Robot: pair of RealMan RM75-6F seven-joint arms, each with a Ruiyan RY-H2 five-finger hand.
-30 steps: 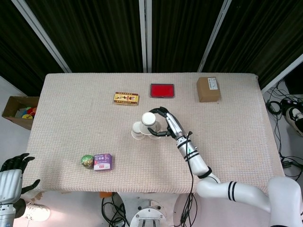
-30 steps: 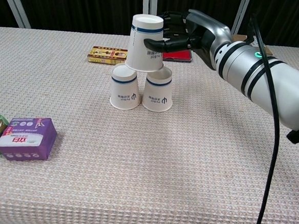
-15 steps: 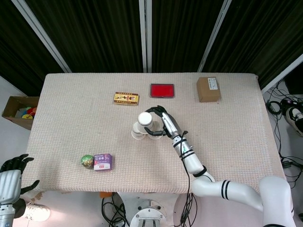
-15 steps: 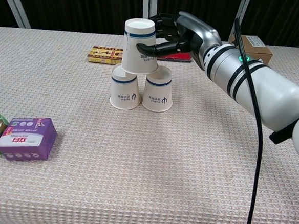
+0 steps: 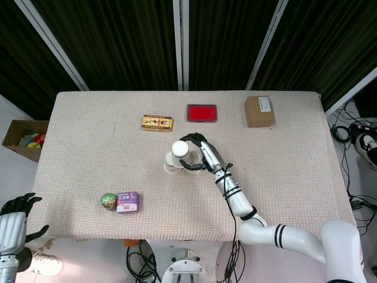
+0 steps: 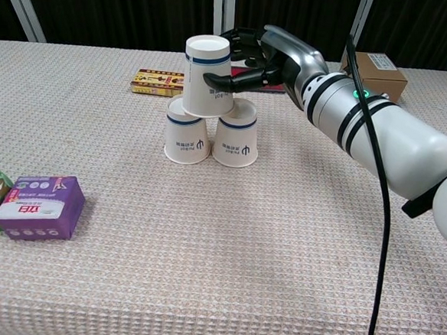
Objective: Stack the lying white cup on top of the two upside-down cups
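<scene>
The right hand [image 6: 254, 58] holds the top cup [image 6: 208, 76] upside down, sitting over the gap between the two cups [image 6: 210, 132], the hand at its 3 o'clock side.

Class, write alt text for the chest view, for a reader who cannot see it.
The robot's right hand holds an upside-down white paper cup on top of two upside-down cups standing side by side on a woven tablecloth. A purple box lies at the near left, with a yellow box and a cardboard box behind.
</scene>
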